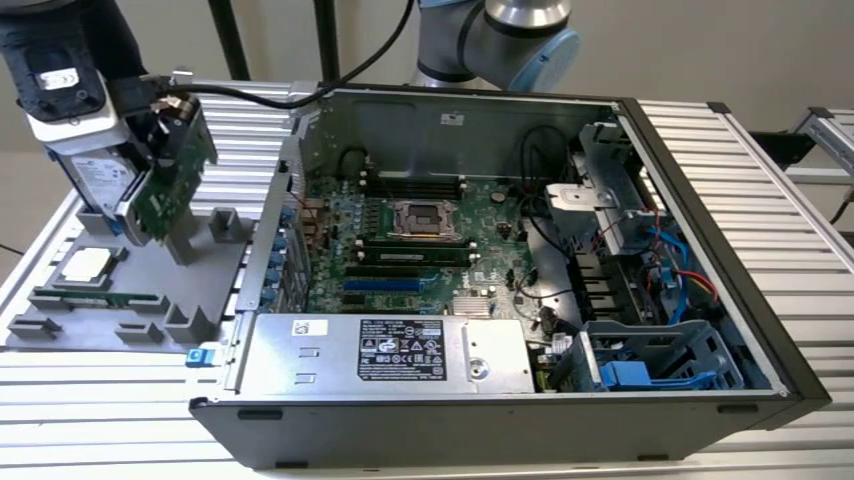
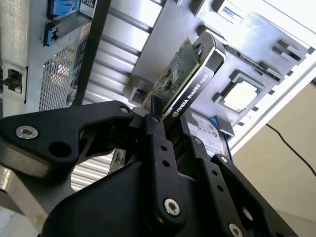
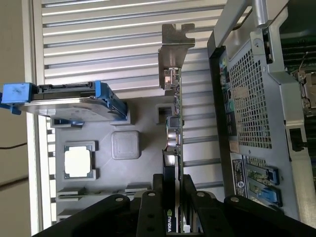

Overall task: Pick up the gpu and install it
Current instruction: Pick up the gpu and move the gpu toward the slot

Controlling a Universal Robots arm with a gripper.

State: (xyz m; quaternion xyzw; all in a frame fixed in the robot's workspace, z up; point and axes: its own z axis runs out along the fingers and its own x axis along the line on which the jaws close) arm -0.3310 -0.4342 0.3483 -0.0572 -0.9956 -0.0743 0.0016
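Observation:
The gpu (image 1: 167, 185), a green card with a silver end bracket (image 3: 175, 44) and a black cooler, stands upright on edge over the grey holder tray (image 1: 200, 300) at the exterior view's left. My gripper (image 1: 150, 115) is shut on its upper edge. In both wrist views the black fingers (image 2: 157, 129) clamp the gpu (image 2: 183, 74) from either side, and the first wrist view has the gpu (image 3: 174, 133) edge-on. I cannot tell whether its lower edge still touches the tray. The open computer case (image 1: 287, 180) lies to the exterior view's right, with its motherboard (image 1: 414, 250) exposed.
A silver hard drive with blue rails (image 3: 69, 101) stands in the tray beside the gpu. A processor chip (image 1: 87, 265) and a narrow memory stick (image 1: 80, 298) also lie in the tray. The case's wall (image 3: 247, 98) rises close beside the card. A power supply (image 1: 387, 352) fills the case's front.

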